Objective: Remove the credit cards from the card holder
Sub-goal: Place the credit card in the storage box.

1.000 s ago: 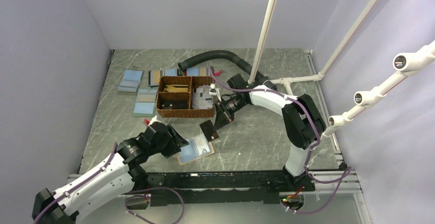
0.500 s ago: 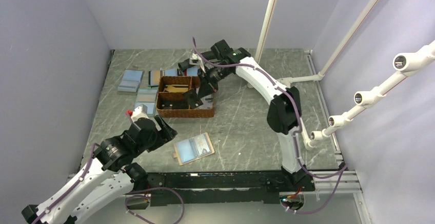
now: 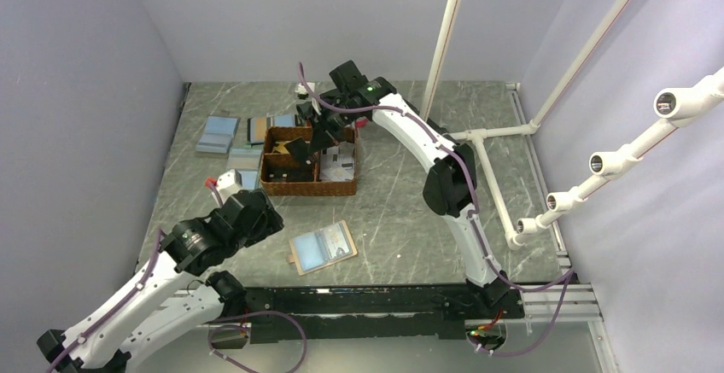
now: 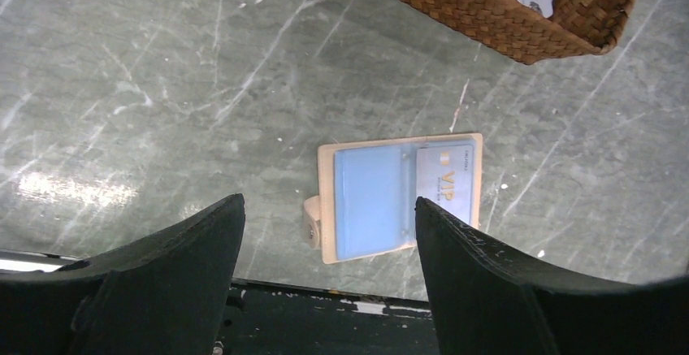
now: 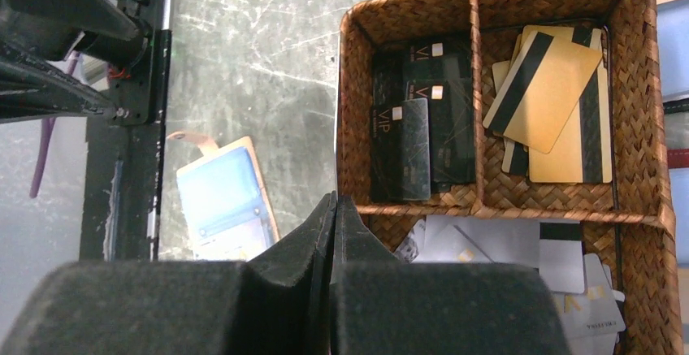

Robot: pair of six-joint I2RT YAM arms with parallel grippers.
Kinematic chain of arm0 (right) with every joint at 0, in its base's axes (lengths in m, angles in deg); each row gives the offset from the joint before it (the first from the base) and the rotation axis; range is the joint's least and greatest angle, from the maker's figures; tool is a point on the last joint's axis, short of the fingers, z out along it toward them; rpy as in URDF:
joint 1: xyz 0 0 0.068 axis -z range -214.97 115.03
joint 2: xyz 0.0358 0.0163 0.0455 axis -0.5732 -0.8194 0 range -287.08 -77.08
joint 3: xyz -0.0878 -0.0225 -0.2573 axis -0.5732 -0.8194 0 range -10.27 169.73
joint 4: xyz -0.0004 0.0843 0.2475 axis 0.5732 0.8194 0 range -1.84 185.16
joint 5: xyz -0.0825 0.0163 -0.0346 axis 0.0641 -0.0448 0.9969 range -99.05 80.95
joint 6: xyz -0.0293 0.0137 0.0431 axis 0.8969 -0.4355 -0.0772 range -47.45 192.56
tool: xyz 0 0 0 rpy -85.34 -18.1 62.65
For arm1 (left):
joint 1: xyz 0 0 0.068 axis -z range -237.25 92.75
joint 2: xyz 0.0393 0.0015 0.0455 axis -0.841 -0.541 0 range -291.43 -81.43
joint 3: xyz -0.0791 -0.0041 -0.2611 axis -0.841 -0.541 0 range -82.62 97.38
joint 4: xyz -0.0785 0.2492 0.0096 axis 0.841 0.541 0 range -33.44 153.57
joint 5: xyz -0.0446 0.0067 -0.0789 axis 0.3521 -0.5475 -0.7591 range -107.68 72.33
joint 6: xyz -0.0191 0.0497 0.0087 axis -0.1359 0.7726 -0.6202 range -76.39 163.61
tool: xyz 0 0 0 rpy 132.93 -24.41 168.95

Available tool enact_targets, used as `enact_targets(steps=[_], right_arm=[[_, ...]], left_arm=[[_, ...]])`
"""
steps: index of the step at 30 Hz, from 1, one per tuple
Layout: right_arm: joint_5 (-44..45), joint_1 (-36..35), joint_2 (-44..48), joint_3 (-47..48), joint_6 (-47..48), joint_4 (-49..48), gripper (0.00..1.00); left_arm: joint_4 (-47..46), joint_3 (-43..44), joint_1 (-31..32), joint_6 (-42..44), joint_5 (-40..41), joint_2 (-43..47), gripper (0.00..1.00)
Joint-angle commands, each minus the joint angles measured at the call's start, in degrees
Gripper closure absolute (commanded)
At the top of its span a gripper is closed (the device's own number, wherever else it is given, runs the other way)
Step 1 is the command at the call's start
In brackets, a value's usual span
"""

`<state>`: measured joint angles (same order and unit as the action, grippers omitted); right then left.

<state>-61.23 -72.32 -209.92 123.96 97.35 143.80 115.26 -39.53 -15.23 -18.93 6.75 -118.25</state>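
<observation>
- Step in hand: deposit of an extracted card. The right gripper (image 3: 312, 136) is extended over the woven basket (image 3: 309, 192), jaws together and clamped on a dark card (image 3: 299, 148), which hangs above the left side of the basket.
- The right wrist view shows the jaws pressed flat against each other. The held card is edge-on there and cannot be made out.
- Basket contents: black cards (image 5: 422, 132), gold cards (image 5: 552, 103) and white cards (image 5: 520, 253), sorted by compartment.
- The card holder (image 4: 398, 196) lies open and flat on the table (image 4: 162, 87), near the front edge and well apart from the basket.
- One light blue VIP card (image 4: 445, 180) remains in its right-hand pocket, so the task is judged unfinished.
- The left gripper (image 4: 327, 201) hovers above the card holder, jaws wide apart and empty.
- Next move, as judged: release the dark card over the black-card compartment, then steady the card holder and draw out the VIP card.
</observation>
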Motion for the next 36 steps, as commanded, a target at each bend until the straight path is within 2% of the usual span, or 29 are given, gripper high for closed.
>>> enact_targets(steps=[1,10,26,27,29,31,36], right_arm=[[3.20,-0.91,-2.30,2.98,-1.22,-3.80,1.00],[5.82,-2.14,-4.72,3.57,-1.29,-4.94,1.00],[6.89,-3.43,-7.20,3.65,-2.53,-6.81,1.00],[8.04,-3.55,-7.45,3.29,-3.68,-7.71,0.94],[12.01,-3.73,-7.63,2.80,-5.79,-9.26,0.69],[15.20,-3.68,-7.14,2.79,-7.28,-10.30,0.56],[16.07,-2.00,-1.69,1.26,-7.71,-10.59,0.46]], left_arm=[[0.73,2.81,-0.19,2.12,4.53,-1.72,0.18],[0.72,4.55,-0.20,4.27,6.08,-5.49,0.18],[0.51,3.29,-0.26,1.55,5.92,-4.30,0.18],[0.26,3.09,-0.27,1.21,5.78,-3.96,0.18],[-1.38,2.33,-0.26,1.36,5.30,-2.74,0.18],[-2.87,1.66,-0.27,1.46,4.78,-1.52,0.18],[-5.00,-0.01,-0.28,1.53,3.14,-0.13,0.17]])
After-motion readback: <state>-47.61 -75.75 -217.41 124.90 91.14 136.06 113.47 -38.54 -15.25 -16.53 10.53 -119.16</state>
